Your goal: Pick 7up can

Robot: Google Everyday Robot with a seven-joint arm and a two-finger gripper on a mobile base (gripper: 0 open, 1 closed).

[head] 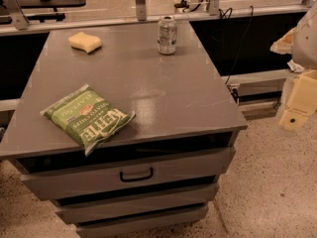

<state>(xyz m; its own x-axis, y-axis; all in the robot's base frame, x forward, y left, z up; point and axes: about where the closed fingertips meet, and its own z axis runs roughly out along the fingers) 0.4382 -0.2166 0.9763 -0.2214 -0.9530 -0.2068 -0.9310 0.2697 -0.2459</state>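
cabinet (163,93): grey, flat top, three drawer fronts stacked under it. the top drawer (198,167) carries a dark handle (136,174). dark gaps run above each front; what lies inside cannot be seen.

7up can (167,34): upright on the cabinet top at about 12 o'clock, close to the far edge, with nothing touching it. the metal top is visible, but the state of the tab is too small to tell.

chip bag (88,117): green, lying flat at 8 o'clock, print upside down from this side, one corner hanging over the near edge. contents hidden. well apart from the can.

sponge (85,41): yellow, at 11 o'clock near the far left corner, apart from both the can and the bag.

gripper (297,108): cream-coloured, off the cabinet at 3 o'clock, above the speckled floor (267,182), partly cut off by the right edge. it is fully open; nothing is seen in its hold. well apart from the can.

cables (233,19): hanging behind the cabinet at 1 o'clock, their ends hidden.
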